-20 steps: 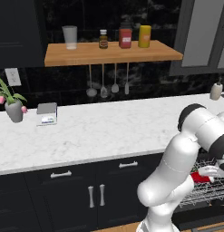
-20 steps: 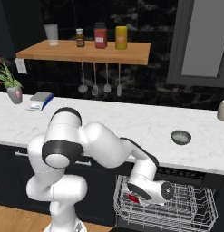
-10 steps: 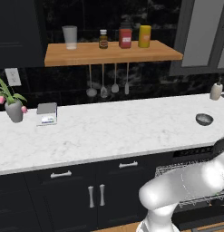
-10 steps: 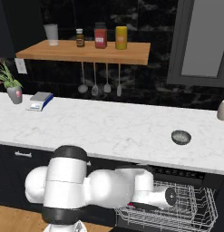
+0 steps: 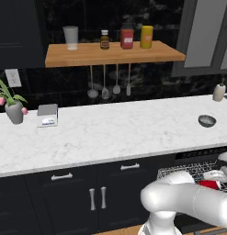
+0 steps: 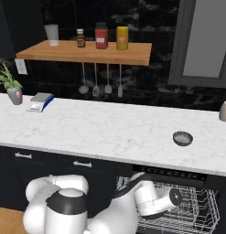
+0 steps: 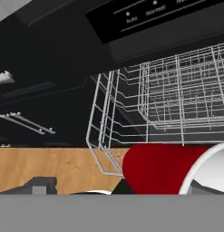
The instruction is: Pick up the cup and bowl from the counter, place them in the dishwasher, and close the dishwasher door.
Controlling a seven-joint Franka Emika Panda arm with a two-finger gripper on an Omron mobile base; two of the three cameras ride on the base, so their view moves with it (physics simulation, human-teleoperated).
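The arm (image 6: 87,215) is a chain of smooth, glossy white links, rounded and thick like inflated tubes. Its shoulder is a bulbous white housing capped by a pale grey-white dome with a black ring around it (image 6: 68,201). A dark band separates the links farther along. The wrist segment ends in a short white cylinder whose flat end shows a dark circular cap (image 6: 174,197). From the other base camera the forearm (image 5: 188,202) reads as one long, pale, softly shaded cylinder swelling into a round elbow. No cables, screws or printed markings can be made out.
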